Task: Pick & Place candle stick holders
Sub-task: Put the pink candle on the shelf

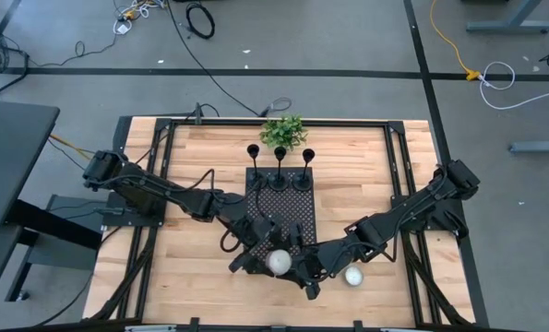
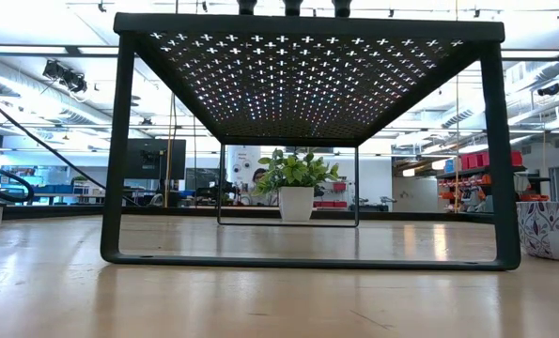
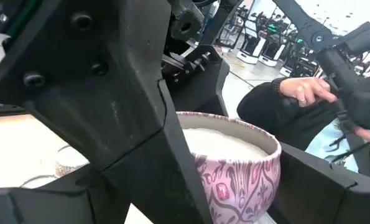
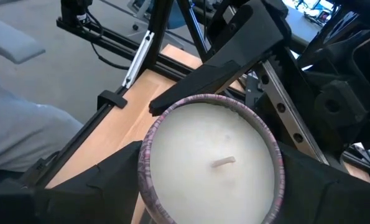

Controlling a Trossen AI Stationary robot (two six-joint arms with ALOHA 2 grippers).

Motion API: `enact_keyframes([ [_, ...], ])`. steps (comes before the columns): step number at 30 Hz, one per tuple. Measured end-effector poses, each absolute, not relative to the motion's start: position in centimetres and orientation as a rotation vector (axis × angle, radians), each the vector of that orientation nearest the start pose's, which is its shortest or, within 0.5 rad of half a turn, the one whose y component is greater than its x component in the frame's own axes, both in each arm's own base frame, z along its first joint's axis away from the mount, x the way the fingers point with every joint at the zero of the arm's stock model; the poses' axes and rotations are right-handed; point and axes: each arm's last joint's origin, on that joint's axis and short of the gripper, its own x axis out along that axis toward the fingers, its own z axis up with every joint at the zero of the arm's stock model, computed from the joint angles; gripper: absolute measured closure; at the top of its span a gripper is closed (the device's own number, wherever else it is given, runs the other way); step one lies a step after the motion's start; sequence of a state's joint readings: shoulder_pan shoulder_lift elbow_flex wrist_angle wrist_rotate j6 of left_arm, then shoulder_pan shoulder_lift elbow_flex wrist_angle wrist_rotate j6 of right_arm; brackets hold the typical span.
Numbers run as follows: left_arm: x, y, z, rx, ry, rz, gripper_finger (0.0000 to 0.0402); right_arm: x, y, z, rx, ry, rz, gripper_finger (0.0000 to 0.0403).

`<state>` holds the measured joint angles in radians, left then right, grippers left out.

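Three black candle stick holders [image 1: 280,166] stand by their round bases on the far end of the black perforated stand [image 1: 297,217]. Only their bases [image 2: 293,7] show in the low view. Both grippers meet at a white candle in a pink patterned cup [image 1: 278,262] just off the stand's near end. My left gripper [image 1: 258,255] comes from the left and my right gripper [image 1: 302,268] from the right. The candle sits between the left fingers [image 3: 234,168] and the right fingers [image 4: 212,162]. No gripper touches a holder. My left gripper has the candle cup between its two fingers, one on each side. One finger [image 4: 216,68] lies against the cup's rim. The fingers come from the table's left, slanting down. The cup is upright. My right gripper pinches the candle cup across its width, one finger [image 4: 94,180] on each side of the cup [image 4: 144,155], just under the rim. It comes from the table's right. The cup sits upright, wick up, clear of the table.
A second patterned candle [image 1: 353,275] stands on the table at the near right and shows in the low view [image 2: 551,230]. A small potted plant [image 1: 283,131] stands at the far edge behind the stand. A person's hand [image 3: 303,90] shows beyond the table.
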<state>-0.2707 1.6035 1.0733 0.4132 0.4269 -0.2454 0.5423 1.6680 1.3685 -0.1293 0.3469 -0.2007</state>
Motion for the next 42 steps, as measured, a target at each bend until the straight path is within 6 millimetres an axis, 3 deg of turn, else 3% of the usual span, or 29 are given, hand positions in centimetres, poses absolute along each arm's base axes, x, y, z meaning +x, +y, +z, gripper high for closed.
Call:
enact_keyframes([
  [14, 34.76, -10.86, 28.39, -0.25, 0.208, -0.662, 0.0097, 33.38, 18.95, 31.17, -0.391, 0.369, 0.229, 0.0117],
  [42, 34.8, -10.82, 28.31, -0.245, 0.209, -0.625, 0.0099, 33.2, 19.19, 31.17, -0.402, 0.369, 0.206, 0.0116],
])
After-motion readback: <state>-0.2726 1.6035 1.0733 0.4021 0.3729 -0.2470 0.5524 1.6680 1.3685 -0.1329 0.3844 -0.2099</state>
